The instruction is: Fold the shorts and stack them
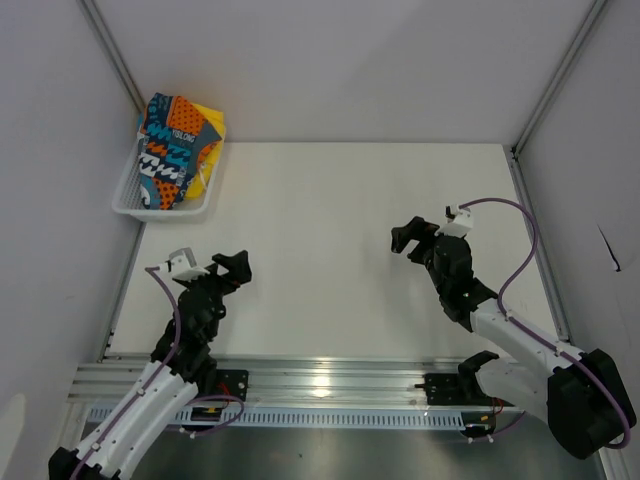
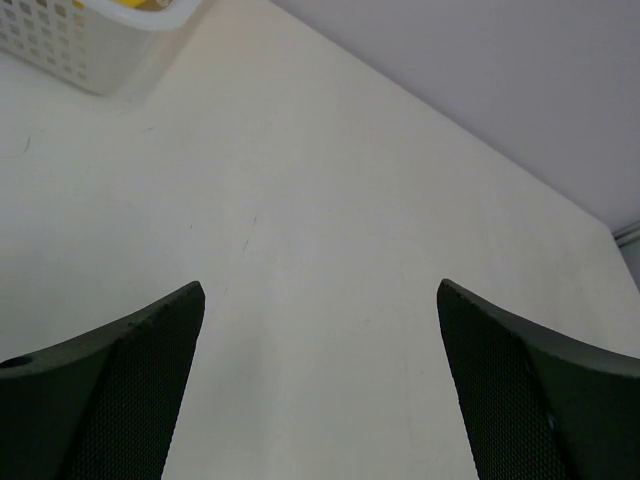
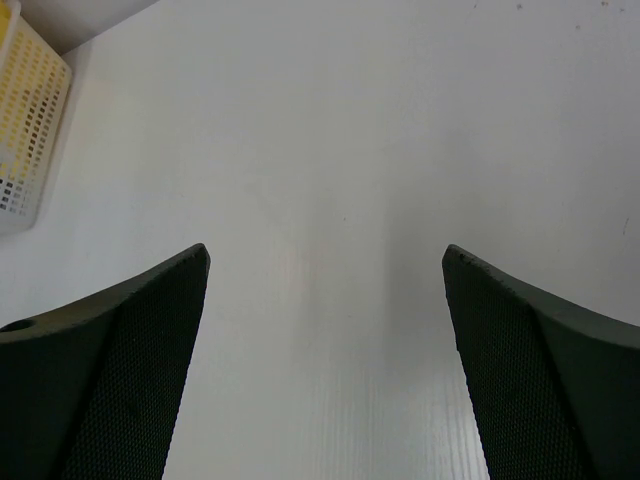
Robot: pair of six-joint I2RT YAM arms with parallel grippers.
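The left gripper (image 1: 232,268) hovers over the table (image 1: 330,200) with its jaws spread wide and nothing between them. The right gripper (image 1: 410,235) does the same, equally empty. Ahead of the left gripper and off to its left sits the white mesh basket (image 1: 125,205). Both pairs of shorts lie bundled in it, the printed pair (image 1: 168,150) on top of the yellow pair (image 1: 210,122). From the right gripper the basket is well apart, far across to its left.

By my reading the task is at its very start: nothing is out of the basket and no fold is made. The next move likely falls to the left arm. It would reach forward-left, pinch the printed pair, lift it over the rim and lay it flat between the grippers.
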